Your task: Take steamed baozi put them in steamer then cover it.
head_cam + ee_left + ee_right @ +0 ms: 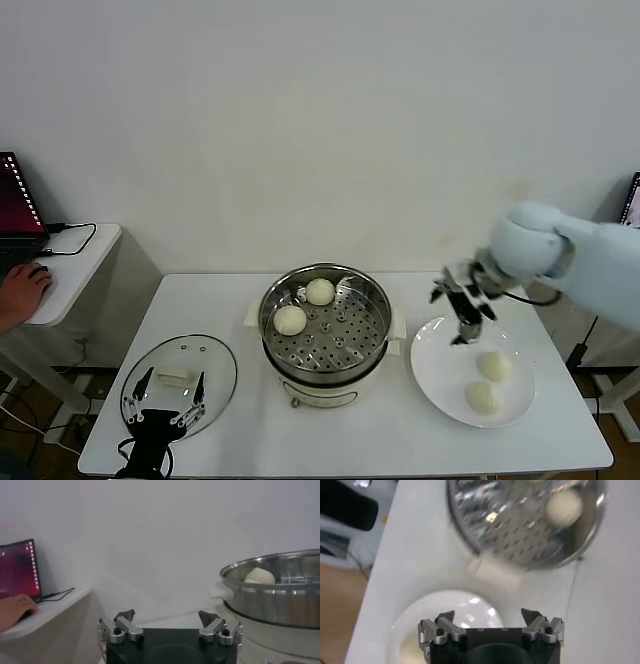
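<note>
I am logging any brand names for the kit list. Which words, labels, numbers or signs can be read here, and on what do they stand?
None can be read.
Laptop screen: only a dark red picture, with a few specks at its edge too small to read.
Steamer, glass lid, white plate, buns, left gripper and right gripper: no writing or label shows.

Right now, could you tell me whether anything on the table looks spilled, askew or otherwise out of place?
Nothing stands out. Two baozi sit on the steamer tray, two more wait on the white plate, and the cover lies flat on the table. The right gripper hangs open over the plate; the left gripper is open by the cover.
</note>
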